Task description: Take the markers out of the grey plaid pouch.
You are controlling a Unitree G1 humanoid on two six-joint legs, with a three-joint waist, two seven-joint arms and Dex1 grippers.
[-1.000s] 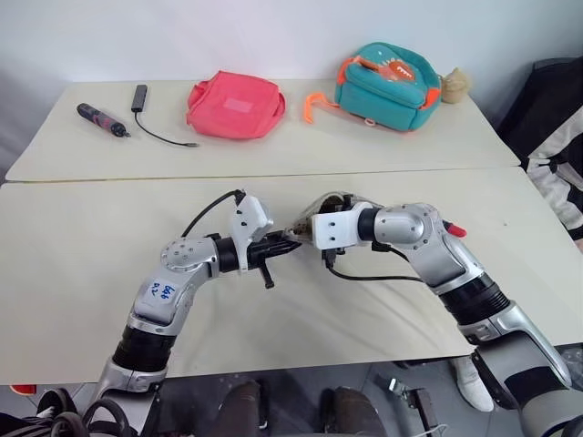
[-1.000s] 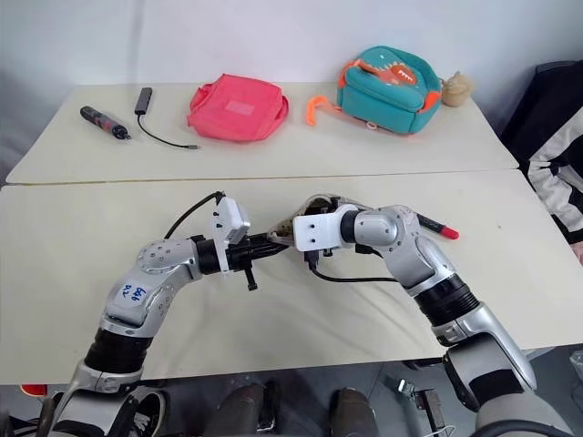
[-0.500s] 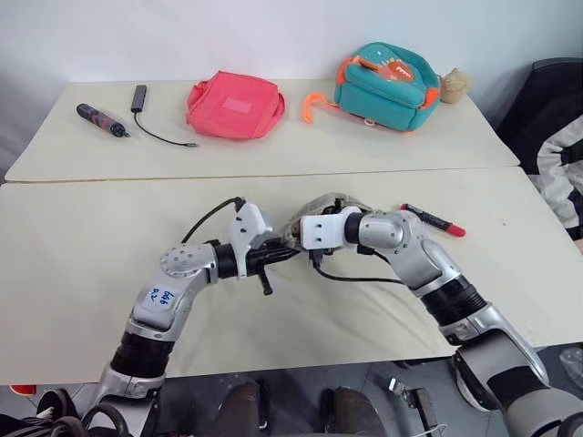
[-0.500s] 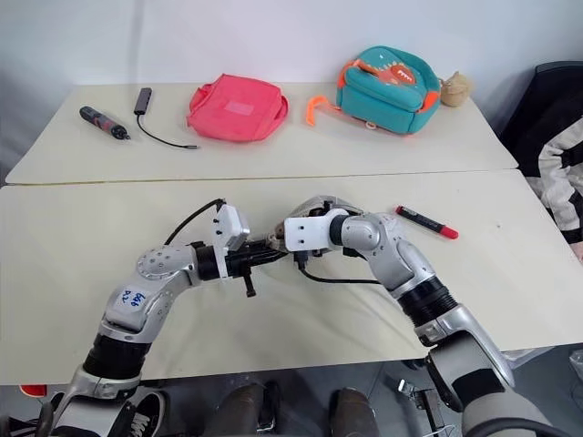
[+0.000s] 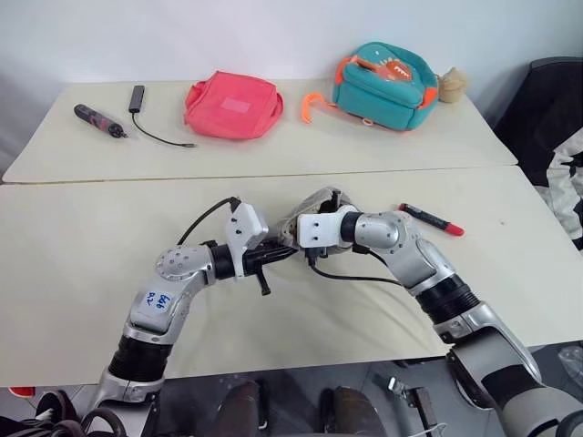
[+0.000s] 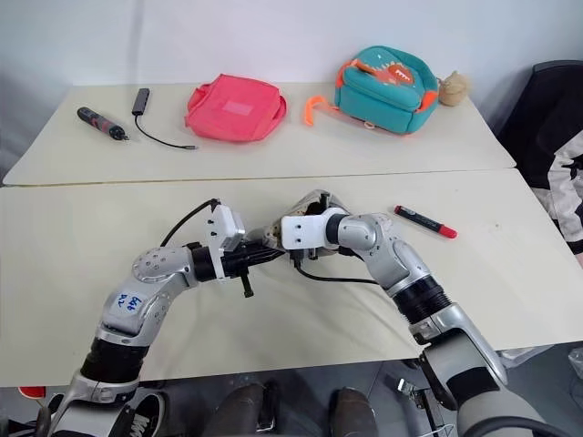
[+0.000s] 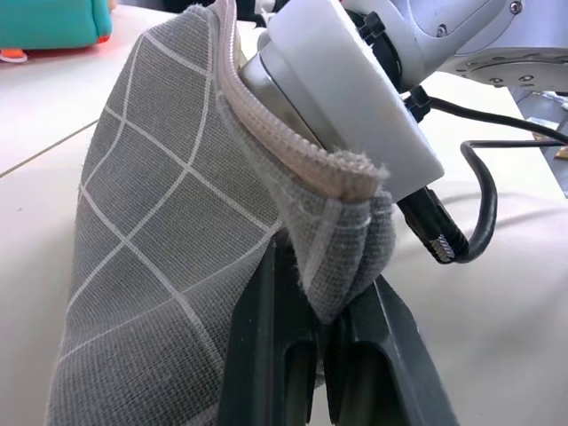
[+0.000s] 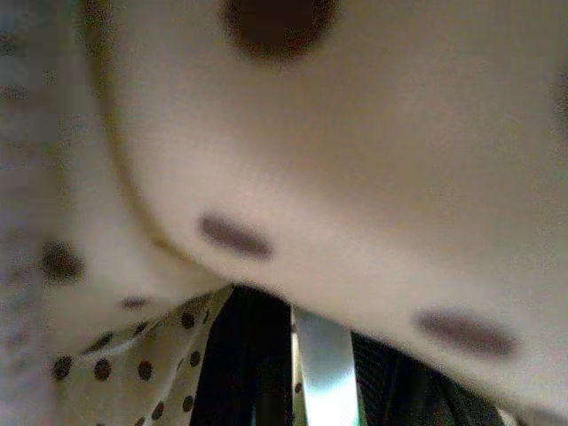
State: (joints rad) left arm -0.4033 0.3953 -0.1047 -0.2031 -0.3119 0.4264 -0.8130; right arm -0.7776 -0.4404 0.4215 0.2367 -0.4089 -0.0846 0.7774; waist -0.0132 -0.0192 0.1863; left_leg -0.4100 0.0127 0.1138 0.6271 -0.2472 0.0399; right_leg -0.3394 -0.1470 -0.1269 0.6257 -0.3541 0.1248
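Since one second ago, the right forearm has swung inward toward the left arm. This uncovers a slim black marker with red ends [image 5: 431, 219] that the arm had mostly hidden.

**Count**
- One flat grey plaid fabric pouch with thin white grid lines [image 7: 151, 266].
- One marker in the open.
- One pink fabric bag [image 5: 233, 105], one teal backpack with orange trim [image 5: 383, 75], one black-and-red pen-like tool [image 5: 98, 119] and one black cable stick [image 5: 137, 97], all on the far worktop.

**Orientation**
- The pouch is held up just above the cream near worktop [image 5: 91, 273], between the two grippers.
- Its open zipper mouth faces the robot's right.
- The fabric is bunched, so its long axis cannot be told.
- The marker lies flat on the near worktop, to the robot's right of the right arm. Its long axis runs from far-left to near-right.

**Grippers**
- The left gripper [image 5: 281, 255] is closed, pinching the pouch's edge at the end of the zipper.
- The right gripper [image 5: 299, 232] is pushed into the pouch mouth. The right wrist view looks onto the cream polka-dot lining [image 8: 355, 160].
- The right gripper has just closed to a small gap, most likely on the pouch fabric.
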